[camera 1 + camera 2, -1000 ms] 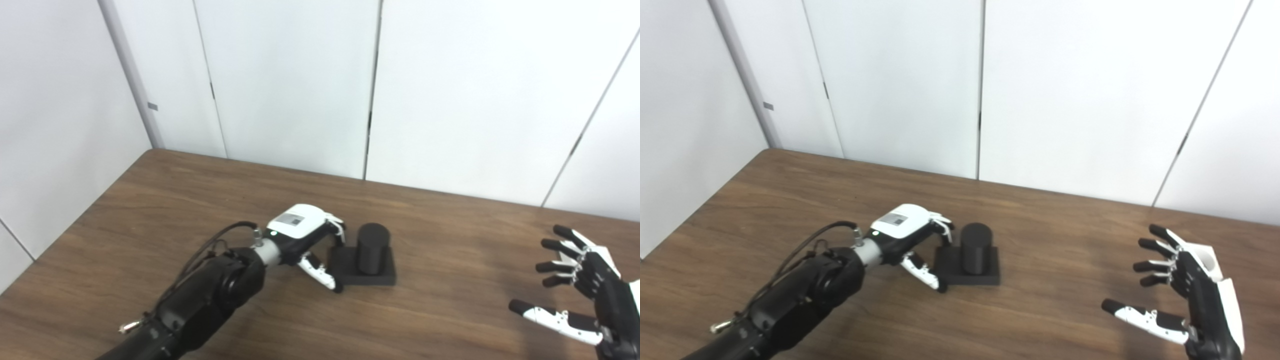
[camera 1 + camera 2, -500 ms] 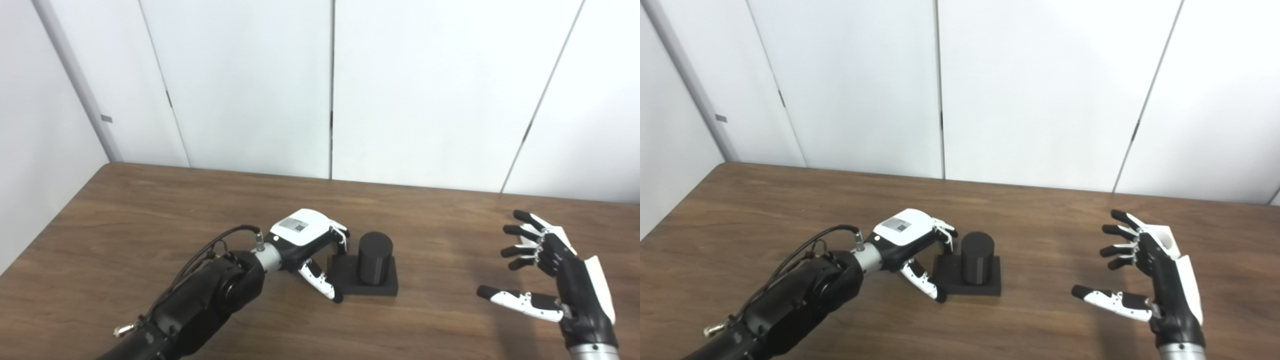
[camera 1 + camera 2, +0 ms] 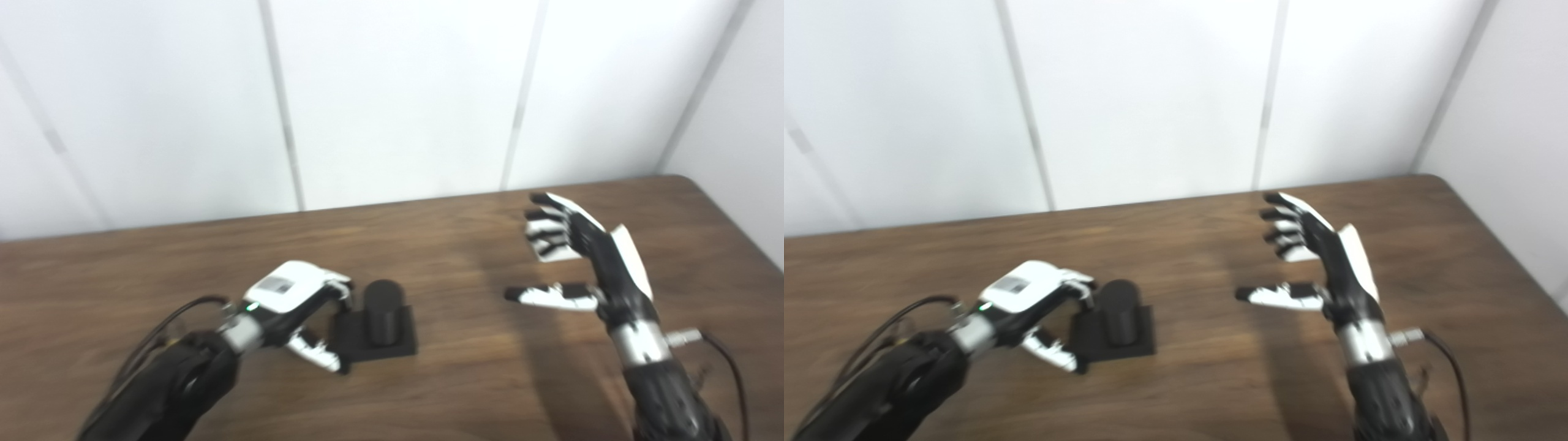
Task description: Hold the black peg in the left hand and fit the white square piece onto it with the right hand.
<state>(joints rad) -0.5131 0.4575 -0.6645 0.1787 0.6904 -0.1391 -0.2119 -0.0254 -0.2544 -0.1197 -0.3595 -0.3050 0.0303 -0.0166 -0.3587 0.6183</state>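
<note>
Since the earlier frames the camera has swung to the right, so the table's right corner is now in sight, and the right robot hand (image 3: 588, 257) has risen over the table. That robot hand is spread wide and holds nothing, its fingers (image 3: 545, 215) pointing left above a small white square piece (image 3: 554, 251), of which only part shows behind them; whether they touch it cannot be told. The left robot hand (image 3: 294, 303) rests at the left edge of the one black peg (image 3: 383, 309), its fingers curled against the peg's square base (image 3: 401, 343), though blur hides how firm the grip is. The peg stands upright on the brown table (image 3: 459, 367), well apart from the white piece.
</note>
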